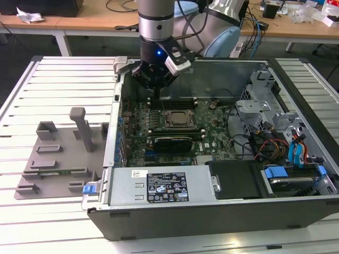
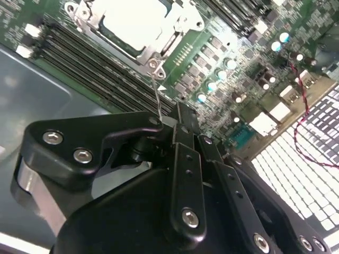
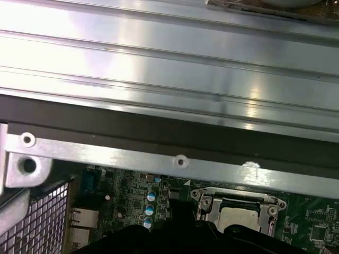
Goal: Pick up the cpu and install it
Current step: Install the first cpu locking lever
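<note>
A grey fixture tray (image 1: 58, 161) lies on the slatted tabletop (image 1: 63, 84), well off to the exterior view's left of the end effector (image 1: 153, 87). The end effector hangs inside the open computer case (image 1: 222, 211), fingers drawn together, nothing between them. Just in front of it and to its right, the cpu (image 1: 175, 118) sits in the socket (image 2: 175, 26) on the motherboard (image 1: 212, 132).

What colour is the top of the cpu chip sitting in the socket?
Pale silver. The cpu top looks shiny and light inside its metal frame, best in the second wrist view.
</note>
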You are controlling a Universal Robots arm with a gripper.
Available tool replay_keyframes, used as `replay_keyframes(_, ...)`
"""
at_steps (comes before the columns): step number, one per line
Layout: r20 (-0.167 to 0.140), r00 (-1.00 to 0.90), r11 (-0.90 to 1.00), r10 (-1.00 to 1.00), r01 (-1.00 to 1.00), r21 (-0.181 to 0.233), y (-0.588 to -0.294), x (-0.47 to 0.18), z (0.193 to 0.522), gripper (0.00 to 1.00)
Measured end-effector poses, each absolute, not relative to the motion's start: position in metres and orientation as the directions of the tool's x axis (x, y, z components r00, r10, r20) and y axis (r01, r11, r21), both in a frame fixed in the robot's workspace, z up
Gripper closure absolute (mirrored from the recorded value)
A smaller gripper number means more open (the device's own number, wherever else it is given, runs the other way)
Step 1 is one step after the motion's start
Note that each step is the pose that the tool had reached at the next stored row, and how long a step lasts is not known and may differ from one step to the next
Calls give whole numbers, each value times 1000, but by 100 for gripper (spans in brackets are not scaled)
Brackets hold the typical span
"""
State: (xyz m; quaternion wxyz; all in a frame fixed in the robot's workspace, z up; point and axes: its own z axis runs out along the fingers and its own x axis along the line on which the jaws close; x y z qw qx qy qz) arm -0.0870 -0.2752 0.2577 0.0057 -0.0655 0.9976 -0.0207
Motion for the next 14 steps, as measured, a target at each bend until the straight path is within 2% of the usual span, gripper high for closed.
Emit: replay_keyframes(14, -1, -991, 991, -131, -131, -41, -275, -53, 258, 89)
